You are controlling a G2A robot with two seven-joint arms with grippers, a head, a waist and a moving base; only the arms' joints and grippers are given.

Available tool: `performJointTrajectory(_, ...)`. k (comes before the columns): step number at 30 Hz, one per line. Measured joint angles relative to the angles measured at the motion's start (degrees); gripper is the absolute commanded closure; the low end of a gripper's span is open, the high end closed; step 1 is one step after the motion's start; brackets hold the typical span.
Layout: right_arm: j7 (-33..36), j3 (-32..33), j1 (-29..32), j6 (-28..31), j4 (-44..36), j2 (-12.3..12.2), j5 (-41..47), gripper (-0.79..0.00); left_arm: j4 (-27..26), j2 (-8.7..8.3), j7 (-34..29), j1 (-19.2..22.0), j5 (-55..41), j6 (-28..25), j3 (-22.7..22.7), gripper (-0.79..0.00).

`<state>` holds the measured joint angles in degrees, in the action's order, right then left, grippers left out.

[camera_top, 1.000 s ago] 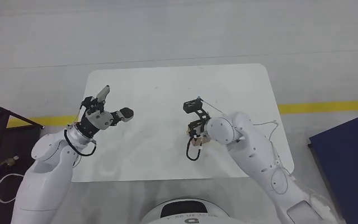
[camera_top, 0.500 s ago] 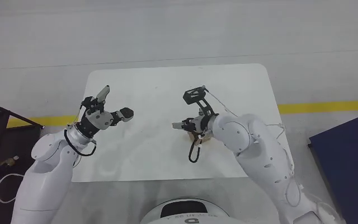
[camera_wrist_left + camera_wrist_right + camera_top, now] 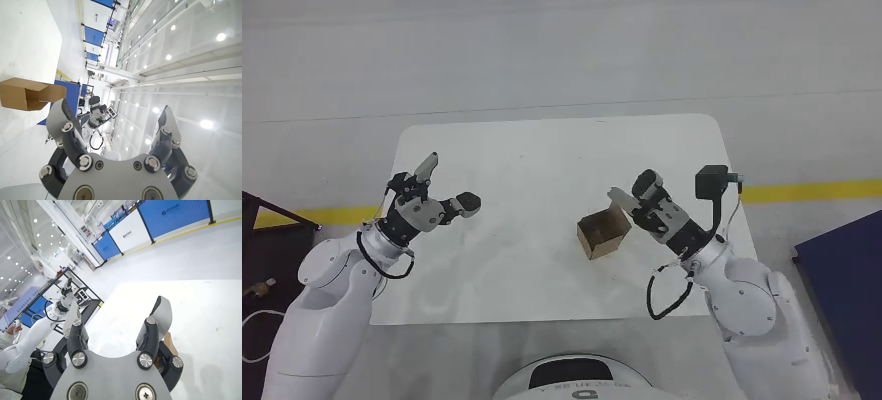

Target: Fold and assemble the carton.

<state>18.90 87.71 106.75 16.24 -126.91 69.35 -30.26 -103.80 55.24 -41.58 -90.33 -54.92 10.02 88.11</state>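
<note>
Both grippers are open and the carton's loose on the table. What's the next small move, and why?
Probably ease the right gripper down onto the raised flap of the carton. The carton sits free on the table with one end open. That gripper is open right beside it, while the left gripper is open far across the table.
</note>
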Motion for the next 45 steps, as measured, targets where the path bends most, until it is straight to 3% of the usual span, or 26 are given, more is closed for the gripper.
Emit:
performJointTrajectory(2,-3.1,1.2,2.5,2.3,2.0,0.0,0.7,-0.733,0.0,0.00,0.0,0.0,0.0,0.0,0.0,-0.785)
performJointTrajectory(4,-4.6,2.6,4.6,1.6,4.0,-0.1,0.2,-0.776,0.0,0.00,0.0,0.0,0.0,0.0,0.0,-0.785)
performJointTrajectory(8,0.7,2.8,7.4,-3.3,6.5,-0.3,0.4,-0.683,0.0,0.00,0.0,0.0,0.0,0.0,0.0,-0.785)
performJointTrajectory(14,13.4,0.7,6.9,-11.0,9.4,-0.6,4.5,-0.613,0.0,0.00,0.0,0.0,0.0,0.0,0.0,-0.785)
performJointTrajectory(18,14.2,-2.1,3.1,-11.4,13.5,-0.4,6.7,-0.517,0.0,0.00,0.0,0.0,0.0,0.0,0.0,-0.785)
performJointTrajectory(24,9.6,-4.8,-4.2,-7.0,21.3,0.1,10.3,-0.613,0.0,0.00,0.0,0.0,0.0,0.0,0.0,-0.785)
performJointTrajectory(39,9.4,-11.6,-20.2,-2.5,34.8,1.0,13.4,-0.631,0.0,0.00,0.0,0.0,0.0,0.0,0.0,-0.785)
performJointTrajectory(43,8.7,-13.3,-22.8,-0.8,37.0,1.2,13.8,-0.730,0.0,0.00,0.0,0.0,0.0,0.0,0.0,-0.785)
performJointTrajectory(45,8.2,-14.0,-23.9,-0.2,37.9,1.4,14.0,-0.739,0.0,0.00,0.0,0.0,0.0,0.0,0.0,-0.785)
